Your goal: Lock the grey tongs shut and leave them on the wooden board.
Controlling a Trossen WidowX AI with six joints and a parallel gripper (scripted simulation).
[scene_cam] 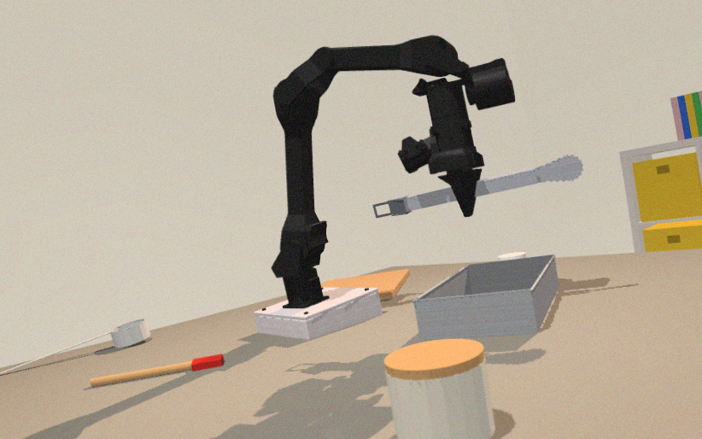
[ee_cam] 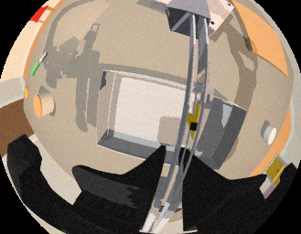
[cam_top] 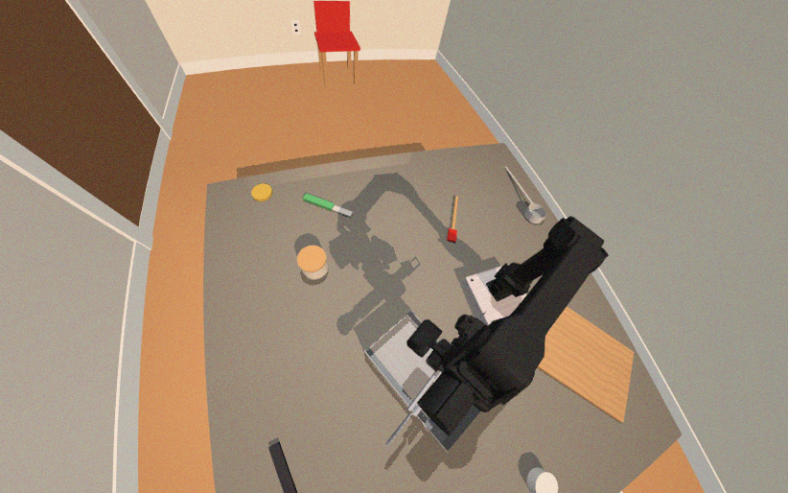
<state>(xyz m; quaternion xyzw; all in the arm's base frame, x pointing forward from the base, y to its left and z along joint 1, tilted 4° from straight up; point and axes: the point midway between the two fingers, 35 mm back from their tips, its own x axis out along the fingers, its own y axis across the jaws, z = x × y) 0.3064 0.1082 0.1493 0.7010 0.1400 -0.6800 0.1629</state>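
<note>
Tongs [cam_top: 425,391] [scene_cam: 512,179] [ee_cam: 190,69] squeezed, up above the roasting tin [cam_top: 375,362] [scene_cam: 474,316] [ee_cam: 132,153]
The gripper [cam_top: 434,383] [scene_cam: 468,213] [ee_cam: 172,150] grasps them, tips raised; lock likely set, I'd say. Laying them on the board beyond the tin remains.

- Open air separates the raised tongs [cam_top: 399,428] [scene_cam: 509,181] [ee_cam: 191,55] from the tin [cam_top: 394,358] [scene_cam: 474,313] [ee_cam: 145,105] below.
- The tin's upright walls bar a low sideways pass; its top is open.
- Between tin and board [cam_top: 593,367] [scene_cam: 367,278] [ee_cam: 264,37] runs a strip of bench [cam_top: 263,367] [scene_cam: 179,403] [ee_cam: 72,146], with the arm [cam_top: 568,288] [scene_cam: 299,168] overhead.
- The blocky base [cam_top: 476,293] [scene_cam: 343,316] [ee_cam: 220,11] stands near the board, obstructing that side.
- A lidded jar [cam_top: 312,258] [scene_cam: 435,392] [ee_cam: 44,105] stands well apart from the tin, leaving room between.
- The tongs reach out on both sides of the end effector [scene_cam: 467,209] [ee_cam: 172,150], widening what must pass.
</note>
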